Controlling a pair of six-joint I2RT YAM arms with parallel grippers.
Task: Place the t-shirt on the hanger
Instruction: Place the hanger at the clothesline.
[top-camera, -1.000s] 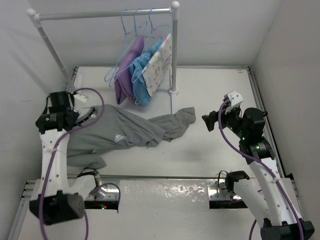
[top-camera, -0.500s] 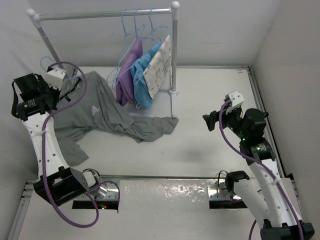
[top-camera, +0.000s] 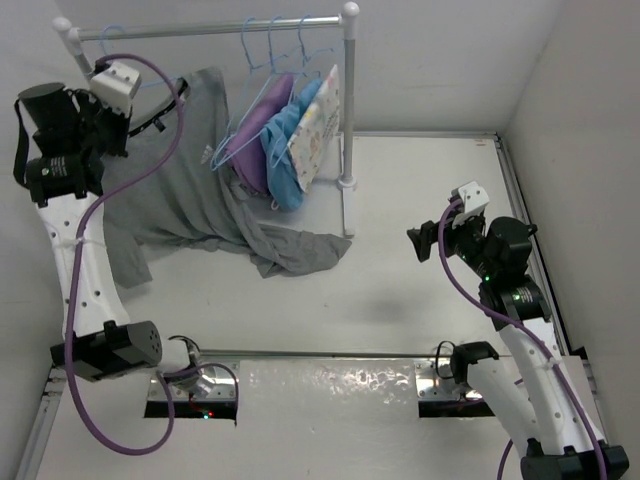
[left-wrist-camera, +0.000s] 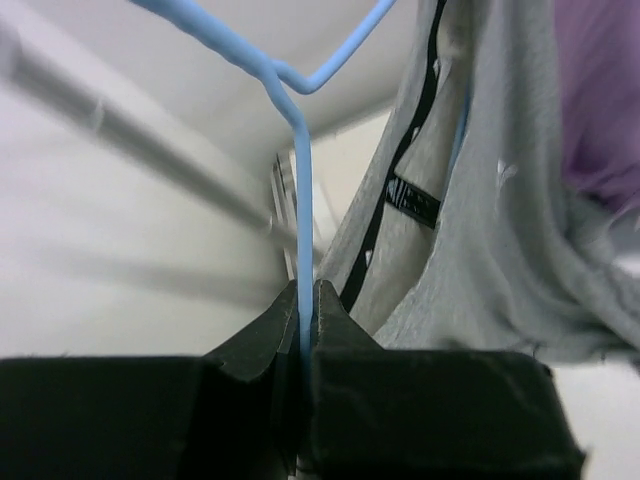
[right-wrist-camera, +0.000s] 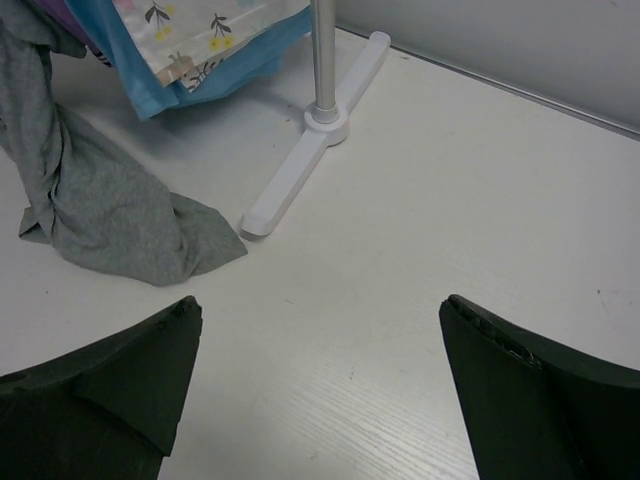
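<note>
Okay: left gripper (left-wrist-camera: 302, 300) pinching hanger (left-wrist-camera: 301, 190) wire, upper left of top view. T-shirt (top-camera: 190, 190) hangs off it, hem on table (top-camera: 420, 300). Right gripper (right-wrist-camera: 320, 303) wide apart, empty. I reckon fabric limp, light; wire thin, slippery, so best hold is near neck.

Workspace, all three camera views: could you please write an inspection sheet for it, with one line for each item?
Surface: white table, no spill seen.
Job's things: grey t-shirt hangs raised at the left, its lower end lying on the table. The wire of the light-blue hanger runs up out of the left claw.
Clutter: purple garment, light-blue garment and floral-print garment hang on the rack.
Claws: left claw shut on the hanger; right claw open and empty, above the table.
Cables: a purple cable loops along the left arm near the t-shirt; another runs along the right arm.
Surroundings: white walls; nothing else seen.
</note>
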